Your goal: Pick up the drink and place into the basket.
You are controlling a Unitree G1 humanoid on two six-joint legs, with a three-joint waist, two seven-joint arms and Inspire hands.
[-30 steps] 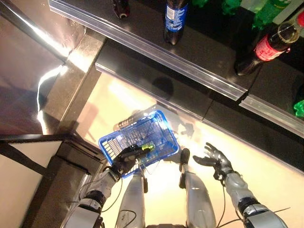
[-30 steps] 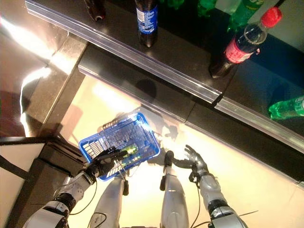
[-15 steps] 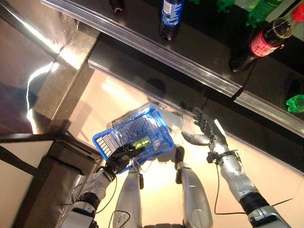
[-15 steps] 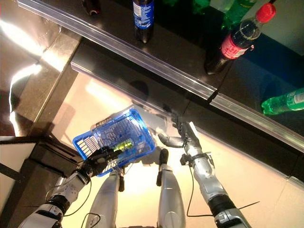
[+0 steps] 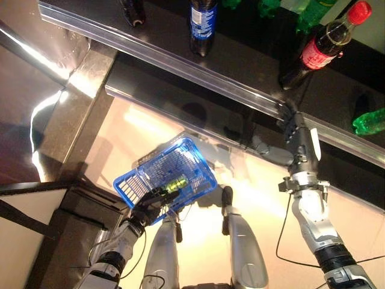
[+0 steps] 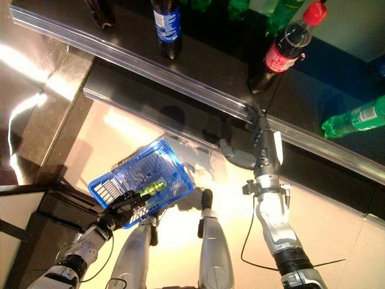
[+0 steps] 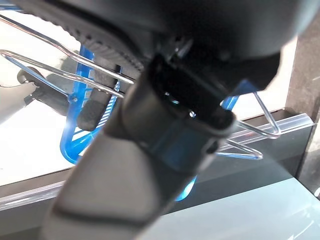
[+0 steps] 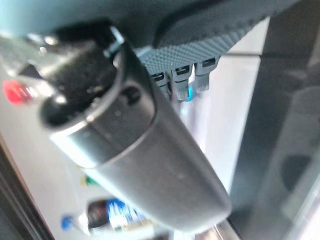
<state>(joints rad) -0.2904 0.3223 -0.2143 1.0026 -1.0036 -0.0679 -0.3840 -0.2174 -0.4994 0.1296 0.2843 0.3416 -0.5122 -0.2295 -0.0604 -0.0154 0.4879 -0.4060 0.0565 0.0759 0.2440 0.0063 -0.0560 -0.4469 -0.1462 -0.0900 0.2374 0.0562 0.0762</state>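
My left hand (image 5: 149,206) is shut on the thin wire handles (image 7: 60,75) of the blue basket (image 5: 204,164) and holds it low at the left, off the floor. A small green drink (image 5: 175,182) lies inside the basket. My right hand (image 5: 299,147) is open with its fingers straight, raised to the front edge of the dark shelf (image 5: 180,57). It is empty, just below a cola bottle with a red cap (image 5: 322,48) that stands on the shelf.
On the shelf also stand a dark bottle with a blue label (image 5: 201,24), another dark bottle (image 5: 132,12) at the far left and green bottles (image 5: 370,120) at the right. A dark counter (image 5: 66,241) stands at the lower left.
My right hand has risen from low beside the leg up to the shelf's front edge under the cola bottle. The blue basket stays held at the left.
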